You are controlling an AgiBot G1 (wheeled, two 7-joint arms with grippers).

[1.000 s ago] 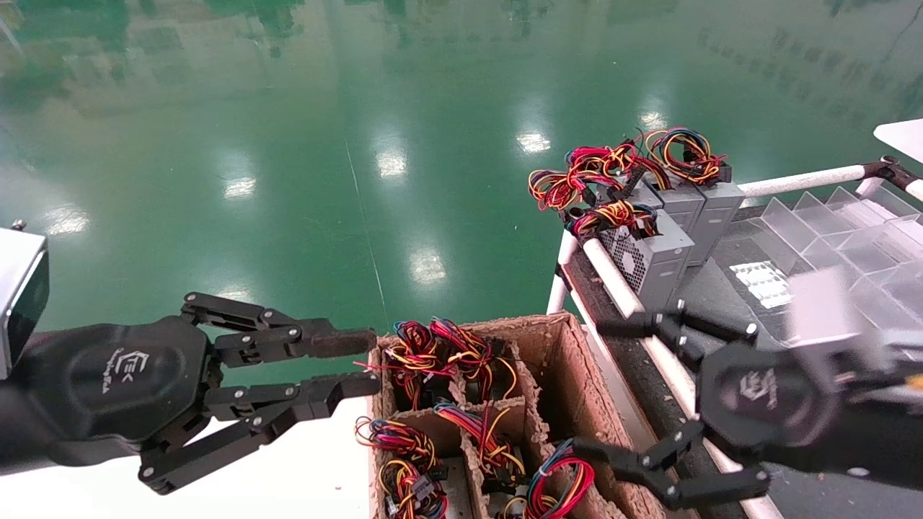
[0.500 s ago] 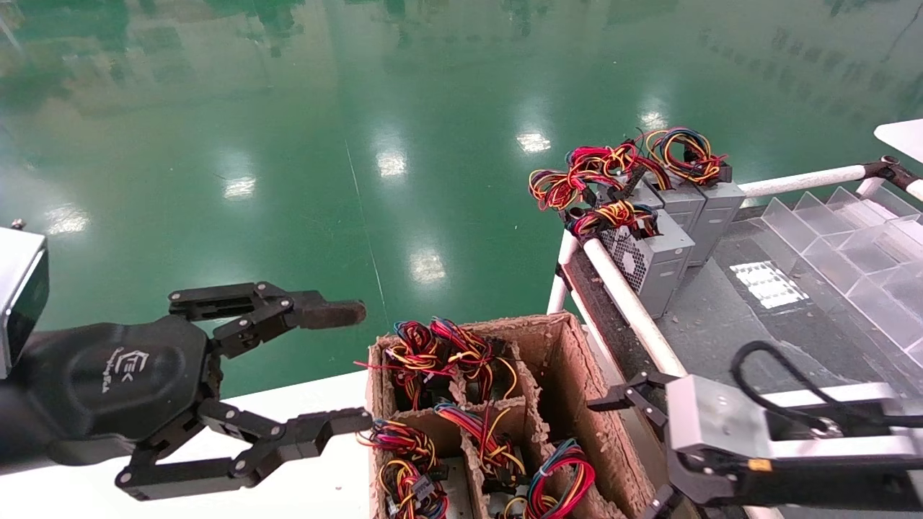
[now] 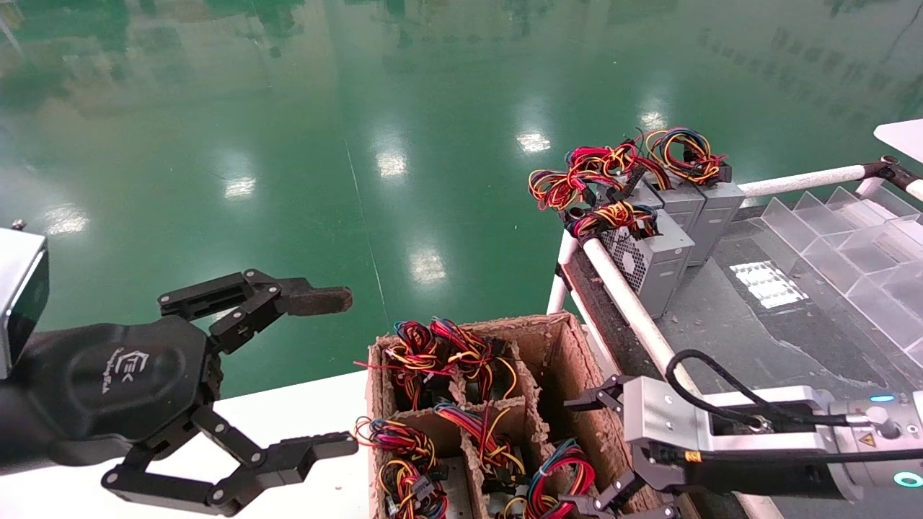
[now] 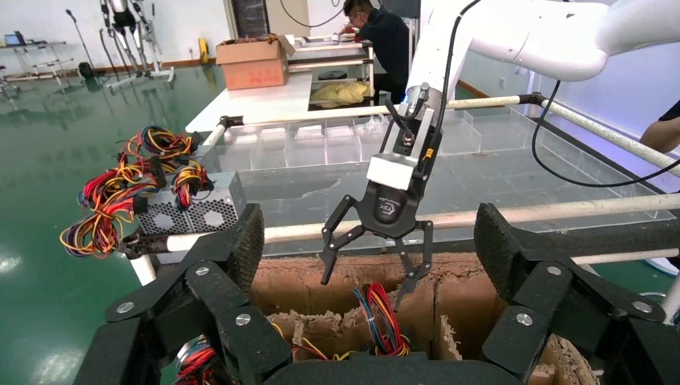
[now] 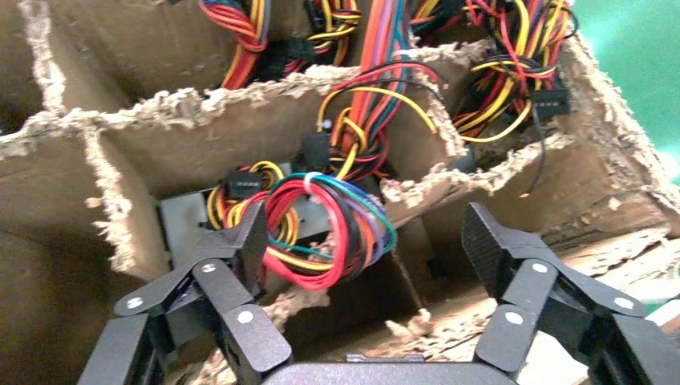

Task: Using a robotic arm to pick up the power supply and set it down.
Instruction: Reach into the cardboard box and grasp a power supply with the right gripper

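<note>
Two grippers in the head view. My right gripper (image 3: 613, 461) hangs over the near right cell of the cardboard box (image 3: 570, 360), fingers spread wide and empty. The power supply (image 3: 559, 479) sits in that cell, red-and-blue wire loop standing up. My left gripper (image 3: 317, 375) hovers open beside the box's left wall, holding nothing.

Left wrist view: right gripper (image 4: 377, 261) poised straight above the loop (image 4: 383, 317), not touching.

Right wrist view: loop (image 5: 325, 228) with its white tie lies between my fingers (image 5: 493, 241); grey casing barely shows below.

Risk, as I judge it: closing on wires alone could let the box slip or snag the ragged divider (image 5: 240, 100); neighbouring bundles may tangle.

Against half a second ago: right gripper has come down toward the cell; left gripper has opened wider.
</note>
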